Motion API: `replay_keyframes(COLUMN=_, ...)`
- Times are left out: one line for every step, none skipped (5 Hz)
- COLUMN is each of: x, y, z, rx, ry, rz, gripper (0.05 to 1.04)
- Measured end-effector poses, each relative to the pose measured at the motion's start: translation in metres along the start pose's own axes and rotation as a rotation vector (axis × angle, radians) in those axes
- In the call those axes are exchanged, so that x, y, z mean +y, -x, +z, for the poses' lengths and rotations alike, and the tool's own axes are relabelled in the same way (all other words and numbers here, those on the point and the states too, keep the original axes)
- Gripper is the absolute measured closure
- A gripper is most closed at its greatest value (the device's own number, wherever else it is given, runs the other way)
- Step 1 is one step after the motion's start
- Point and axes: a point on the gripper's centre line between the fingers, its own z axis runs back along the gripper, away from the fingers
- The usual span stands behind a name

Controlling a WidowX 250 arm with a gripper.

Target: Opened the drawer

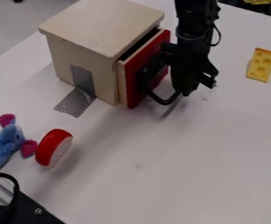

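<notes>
Red-fronted wooden drawer [139, 61]: ajar, beside my black fingers [188, 84] | state: apart or together, I cannot tell | risk: a skewed pull on its curved black handle [144, 79] may jam it or drag the pale wooden box [97, 24].

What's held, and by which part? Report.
It can't be told: the end effector is at the outer bend of the drawer's black handle, but any grip is hidden.
</notes>
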Motion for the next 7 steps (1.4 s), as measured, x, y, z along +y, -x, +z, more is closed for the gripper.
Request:
replay_keyframes(x=-0.017, y=-0.002, z=0.000, rx=-0.005, ry=0.055, rz=0.002, gripper=0.918)
replay_keyframes(x=-0.040, y=-0.003, z=0.001, rx=-0.003, ry=0.090, rz=-0.029, gripper=0.923)
replay_keyframes(x=-0.045, y=-0.002, z=0.001, rx=0.001, ry=0.084, rz=-0.055, gripper=0.923)
replay_keyframes(x=-0.044, y=-0.002, z=0.001, rx=0.006, ry=0.073, rz=-0.058, gripper=0.895)
replay_keyframes(x=-0.058, y=-0.006, z=0.009, rx=-0.015, ry=0.016, rz=-0.084, gripper=0.645)
replay_keyframes(x=-0.061, y=-0.015, z=0.031, rx=-0.132, ry=-0.095, rz=-0.055, gripper=0.327)
replay_keyframes(x=-0.065, y=-0.019, z=0.045, rx=-0.238, ry=-0.165, rz=-0.048, gripper=0.091)
